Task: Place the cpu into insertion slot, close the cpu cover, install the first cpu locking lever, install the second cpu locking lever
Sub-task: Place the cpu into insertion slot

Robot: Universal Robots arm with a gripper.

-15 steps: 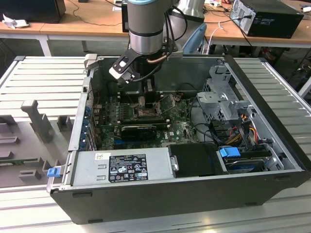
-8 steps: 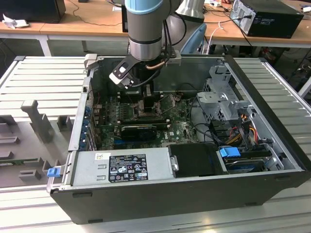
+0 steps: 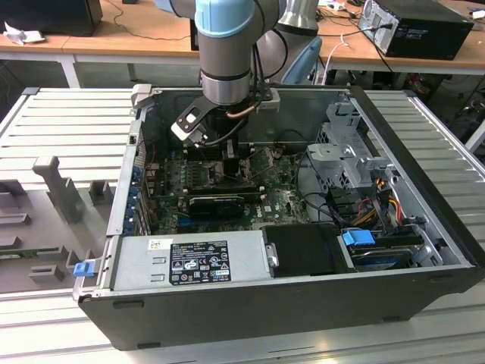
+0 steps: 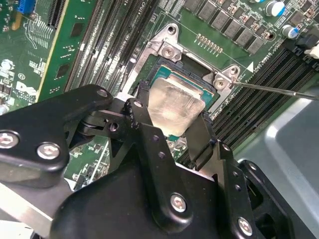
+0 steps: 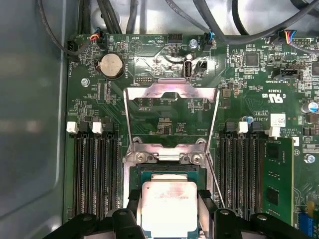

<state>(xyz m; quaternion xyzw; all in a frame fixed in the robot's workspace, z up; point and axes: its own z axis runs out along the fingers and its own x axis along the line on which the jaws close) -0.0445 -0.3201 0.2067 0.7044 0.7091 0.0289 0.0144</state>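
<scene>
Printed label [image 3: 198, 262] on power supply [image 3: 248, 254]

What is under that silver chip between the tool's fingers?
The insertion slot: its black rim shows around the cpu. The slot's centre is covered by the chip.

Dull silver-grey metal on the cpu [image 5: 168, 209] top, smooth with faint cloudy smears. Matt black finish on the tool [image 4: 174, 112], seemingly coated metal, dotted with bright steel screw heads. Bare silvery metal for the cpu cover [image 5: 172, 92], polished enough to catch glare. Green lacquered motherboard [image 5: 239, 99], slightly glossy. Black plastic memory slots [image 5: 94, 169]. Shiny metal coin cell [image 5: 111, 65]. Matt grey sheet-metal case [image 3: 413, 133] on a ribbed, satin aluminium worktop [image 3: 68, 121].
</scene>
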